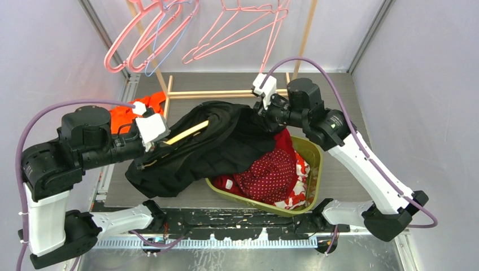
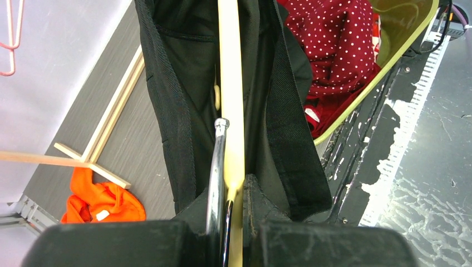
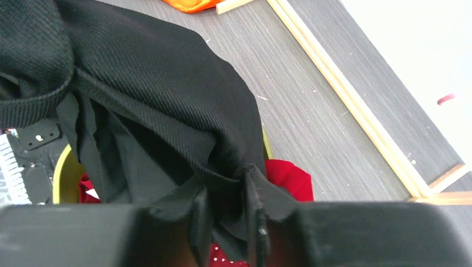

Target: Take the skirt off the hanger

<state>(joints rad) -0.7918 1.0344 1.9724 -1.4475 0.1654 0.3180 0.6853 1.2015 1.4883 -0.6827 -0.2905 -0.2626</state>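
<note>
Left gripper (image 2: 231, 208) closed tight on hanger (image 2: 231, 83) (wooden bar plus metal hook), left of bin (image 1: 314, 153). Right gripper (image 3: 225, 208) pinches black skirt (image 1: 226, 147) fabric above bin.

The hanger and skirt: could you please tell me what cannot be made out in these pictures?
Top external: the black skirt covers most of the hanger; its clips are hidden.
Left wrist: the frame's bottom edge cuts off the left pincer.
Right wrist: the frame's left edge cuts off part of the skirt.
</note>
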